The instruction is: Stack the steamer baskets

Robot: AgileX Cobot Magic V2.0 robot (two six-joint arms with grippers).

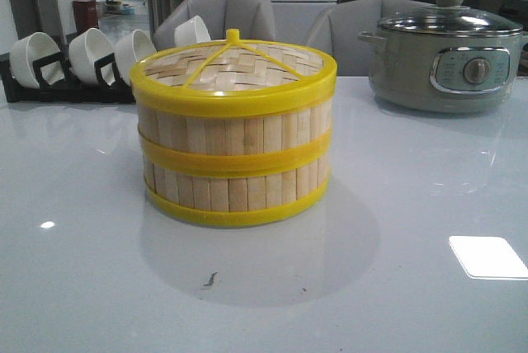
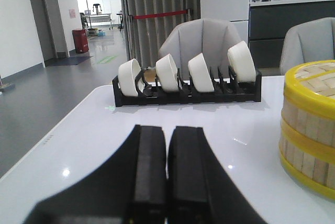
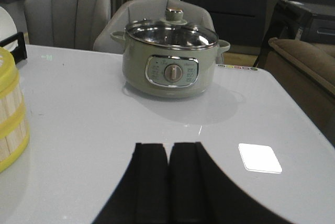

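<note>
Standing stacked and lidded mid-worktop, the steamer baskets (image 1: 233, 134) look finished, both arms' fingers (image 2: 167, 174) pressed together empty; nothing left but staying clear.

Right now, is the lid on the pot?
Yes. The glass lid sits flat on the pot, knob up.

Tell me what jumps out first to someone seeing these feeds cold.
The stacked steamer baskets, two yellow-rimmed bamboo tiers under a woven lid, stand mid-table. Behind them to the right sits a grey-green electric pot with a glass lid; to the left, white bowls in a black rack. Both hands rest shut, clear of everything.
</note>
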